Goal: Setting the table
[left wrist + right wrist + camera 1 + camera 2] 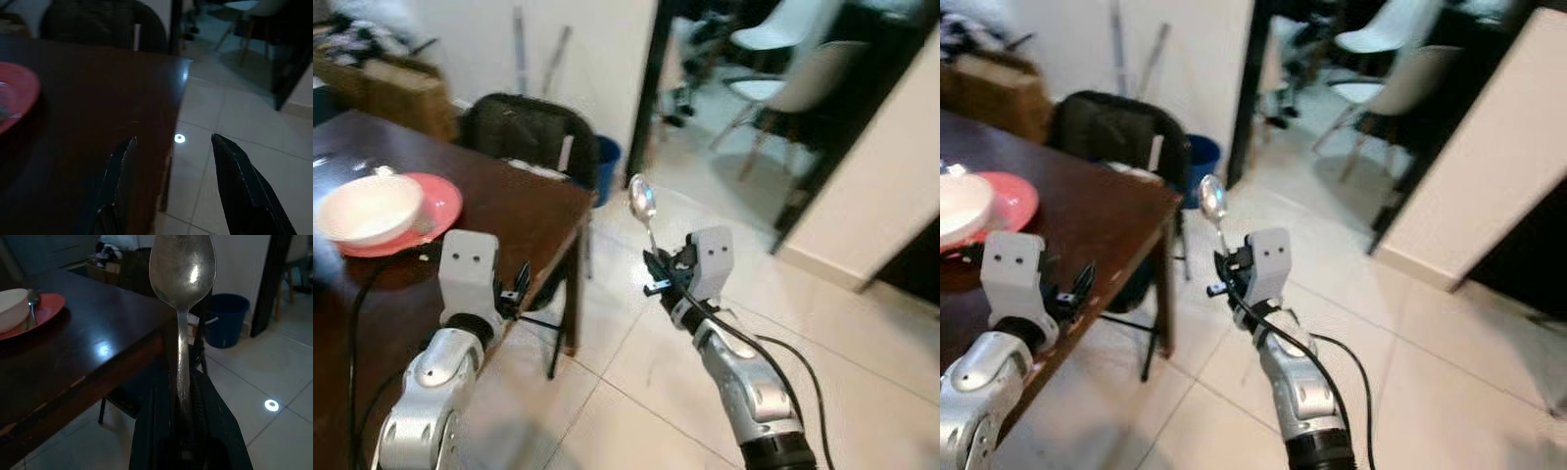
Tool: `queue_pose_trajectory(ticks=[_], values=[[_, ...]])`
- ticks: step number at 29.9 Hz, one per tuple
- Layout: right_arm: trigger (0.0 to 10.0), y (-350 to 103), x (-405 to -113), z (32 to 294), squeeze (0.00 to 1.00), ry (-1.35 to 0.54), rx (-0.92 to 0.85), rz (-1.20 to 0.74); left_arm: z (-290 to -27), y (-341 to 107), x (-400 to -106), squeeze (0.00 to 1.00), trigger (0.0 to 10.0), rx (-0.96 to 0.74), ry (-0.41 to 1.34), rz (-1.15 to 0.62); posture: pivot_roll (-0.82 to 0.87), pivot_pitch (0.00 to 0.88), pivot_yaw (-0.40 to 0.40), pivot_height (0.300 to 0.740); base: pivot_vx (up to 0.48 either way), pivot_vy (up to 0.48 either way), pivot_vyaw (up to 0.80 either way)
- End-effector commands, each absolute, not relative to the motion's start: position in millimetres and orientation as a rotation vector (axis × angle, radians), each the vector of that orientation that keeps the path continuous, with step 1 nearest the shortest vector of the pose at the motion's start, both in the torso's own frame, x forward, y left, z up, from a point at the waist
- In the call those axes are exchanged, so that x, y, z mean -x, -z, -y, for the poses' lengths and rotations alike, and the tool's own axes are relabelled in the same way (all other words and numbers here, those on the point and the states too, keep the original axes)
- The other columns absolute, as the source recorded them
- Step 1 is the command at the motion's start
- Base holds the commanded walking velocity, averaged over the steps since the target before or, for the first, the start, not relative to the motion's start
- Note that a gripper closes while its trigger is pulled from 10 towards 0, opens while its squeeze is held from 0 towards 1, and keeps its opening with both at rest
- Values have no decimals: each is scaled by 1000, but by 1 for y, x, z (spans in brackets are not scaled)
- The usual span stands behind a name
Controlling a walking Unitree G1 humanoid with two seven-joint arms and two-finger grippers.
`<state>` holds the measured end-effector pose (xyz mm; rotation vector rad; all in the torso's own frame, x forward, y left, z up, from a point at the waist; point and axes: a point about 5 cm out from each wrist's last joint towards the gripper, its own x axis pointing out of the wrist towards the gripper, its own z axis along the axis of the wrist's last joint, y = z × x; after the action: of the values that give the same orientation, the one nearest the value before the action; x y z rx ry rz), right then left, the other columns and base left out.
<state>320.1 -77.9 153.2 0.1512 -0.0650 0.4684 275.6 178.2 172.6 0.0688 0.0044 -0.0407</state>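
A: What is the right gripper [658, 277] holding?

B: A metal spoon [643, 203]. Its two black fingers [151, 431] are pressed together on the lower handle, and the spoon stands upright with the bowl at the top.

A: How does the spoon look?

B: Silver and a little dull, with faint scuffs on the oval bowl and a bright glint of light near its middle. The handle is slim and straight, running down into the fingers.

A: Where is it in the room?

B: Out over the pale tiled floor [636, 392], off the corner of the dark wooden table [524, 211], which lies toward nine o'clock from it.

A: And the left gripper [516, 291]?

B: It sits at the table's near edge, fingers [120, 171] apart with nothing between them.

A: What is on the table?

B: A red plate [438, 208] with a white bowl [370, 208] on it, toward ten o'clock from the left gripper. Another spoon [32, 301] rests on that plate beside the bowl.

A: Anything behind the table?

B: A dark chair [524, 132] at the far end, and a blue bin [226, 318] at about three o'clock from it.
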Motion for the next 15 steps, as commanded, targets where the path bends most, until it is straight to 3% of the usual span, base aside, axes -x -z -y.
queue_pose_trajectory(ticks=[1, 15], values=[[10000, -150, -319, 82, 0, -459, -143, 57, -177, -168, -275, 0, 10000, -63, 48, -18, 69, 55, -10, 740, 0, 0, -800], [10000, -150, -321, 82, 0, -460, -143, 57, -176, -168, -276, 0, 10000, -62, 48, -15, 69, 49, -11, 740, 0, 0, -800]])
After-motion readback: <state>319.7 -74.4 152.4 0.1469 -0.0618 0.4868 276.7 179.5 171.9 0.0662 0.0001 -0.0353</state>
